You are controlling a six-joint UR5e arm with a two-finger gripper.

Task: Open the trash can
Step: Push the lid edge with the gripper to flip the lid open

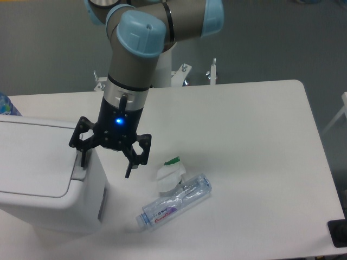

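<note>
a: the gripper hangs wide open, one finger over the right rim of the bin, the other out past its side wall, above the table.

b: so the bin sits below and to the left of the gripper. lid down?

a: yes, flat and shut. the grey tab is right under the left finger, near touching, though i can't tell if there's contact.

b: what worries you?

a: aim, mostly. the tab is narrow. if the finger drops a little left it lands on the lid and only presses it shut harder; a little right and it slides down the outer wall and misses.

b: and the other finger?

a: it hangs free beside the bin. if the arm pushes down far, i'd guess that finger could scrape the wall or shove the bin sideways, since nothing seems to brace it.

b: the bottle?

a: lower right of the gripper, lying on the table with a crumpled scrap beside it. well apart from the tab, so only a wide swing right would knock it.

b: and the lid itself?

a: if it springs up, it may hit the wrist above.
</note>
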